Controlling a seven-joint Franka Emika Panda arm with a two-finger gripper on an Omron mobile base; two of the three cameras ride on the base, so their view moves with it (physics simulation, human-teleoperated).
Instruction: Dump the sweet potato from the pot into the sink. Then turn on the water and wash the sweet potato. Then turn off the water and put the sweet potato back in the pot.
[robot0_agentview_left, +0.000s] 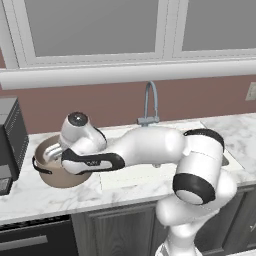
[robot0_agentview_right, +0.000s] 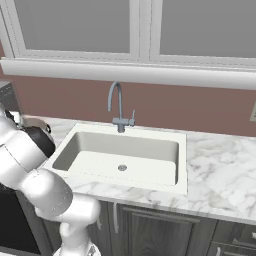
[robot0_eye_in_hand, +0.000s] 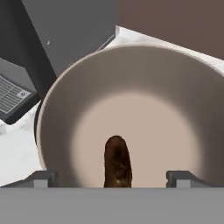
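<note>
The tan-brown pot stands on the counter left of the sink; its rim also peeks out behind my arm. Looking straight down into the pot in the hand view, I see the sweet potato, a small reddish-brown lump lying on the pale bottom. My gripper hangs open over the pot's mouth, its two fingertips far apart on either side of the sweet potato and clear of it. From the left base, the gripper dips into the pot's top. The white sink basin holds nothing.
A dark boxy appliance stands right beside the pot on its left, also in the hand view. A curved grey faucet rises behind the sink, under the window. Marble counter stretches to the right of the sink.
</note>
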